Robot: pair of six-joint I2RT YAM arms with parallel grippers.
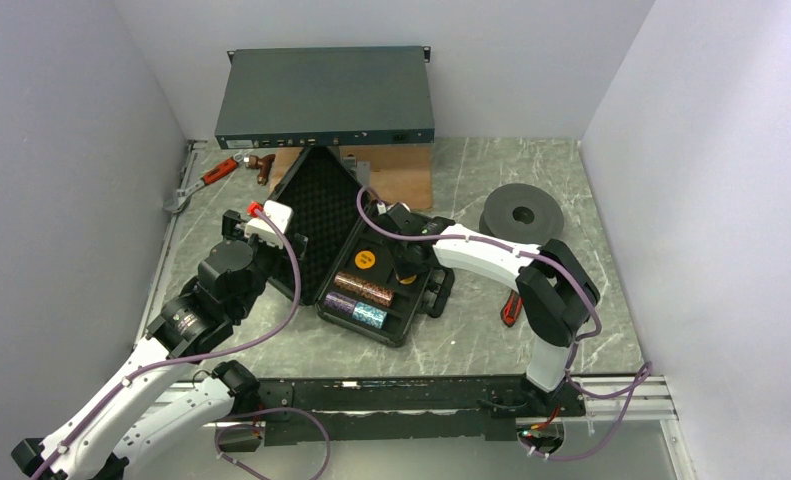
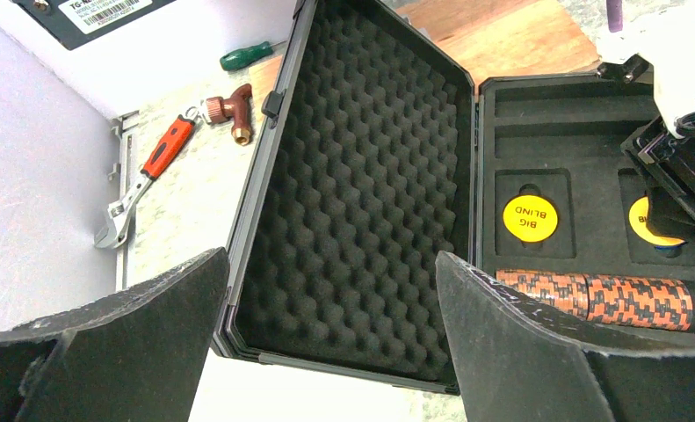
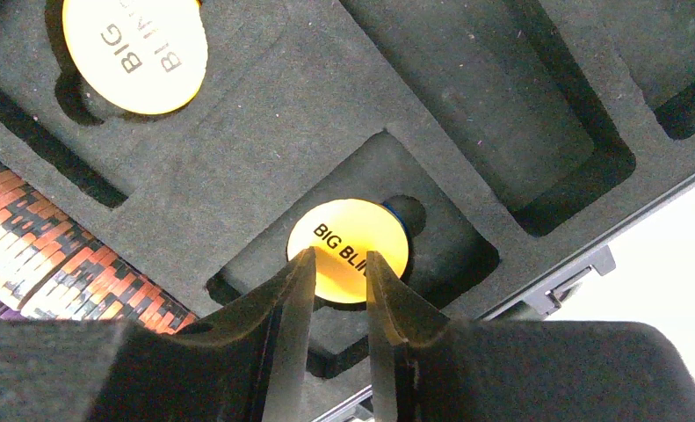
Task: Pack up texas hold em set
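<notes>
**Item 1, black case** [image 1: 316, 215]: lies open at the middle of the table [image 1: 471, 340]. Its egg-crate foam lid is to the left and its cut-out tray to the right. The handle [image 1: 441, 290] is on the near right edge.

**Item 2, chip rolls:** I count two brown rolls [image 2: 598, 297] end to end in one tray slot. A purple roll [image 1: 339, 303] and a teal roll [image 1: 371, 316] fill the slot just nearer.

**Item 3, yellow disc** [image 3: 348, 242], marked BIG BLIND: sits in a square tray pocket. It appears to lie over a blue disc [image 3: 399, 211], of which I see only a sliver.

**Item 4, second yellow disc** [image 2: 530, 217], same marking: in the pocket to the left.

**Item 5, right claw** [image 3: 339, 257]: down in the tray directly over item 3, tips a slim gap apart. Nothing is clamped between them, and I cannot tell whether they touch the disc.

**Item 6, left claw** [image 2: 330, 264]: spread wide, empty, hanging over the lid foam.

**Item 7, other goods:**
- Far back: grey rack unit [image 1: 326, 97].
- Far left: red-handled wrench [image 2: 155, 167], brass fitting [image 2: 234, 110] and green screwdriver [image 2: 249, 56].
- At the case's far side: wooden board [image 2: 502, 31].
- Right: black spool [image 1: 521, 212].
</notes>
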